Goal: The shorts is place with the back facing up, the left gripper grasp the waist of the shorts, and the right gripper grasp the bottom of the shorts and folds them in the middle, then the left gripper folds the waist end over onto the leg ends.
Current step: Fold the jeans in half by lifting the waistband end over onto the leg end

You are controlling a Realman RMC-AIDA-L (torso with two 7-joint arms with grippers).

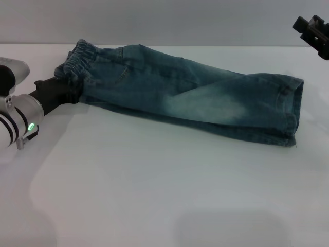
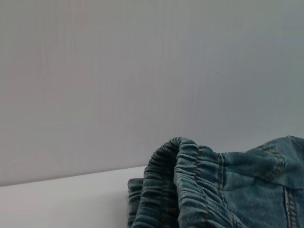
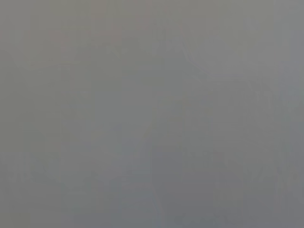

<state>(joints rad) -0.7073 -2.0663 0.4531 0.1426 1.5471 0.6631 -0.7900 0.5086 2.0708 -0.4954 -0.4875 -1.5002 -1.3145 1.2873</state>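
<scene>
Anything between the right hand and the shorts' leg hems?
Nothing: head view shows only bare table between the raised right hand and the leg ends.

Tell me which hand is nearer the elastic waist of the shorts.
Left. The left hand is at the waist of the shorts; the right hand hangs raised, far off beyond the leg ends.
</scene>
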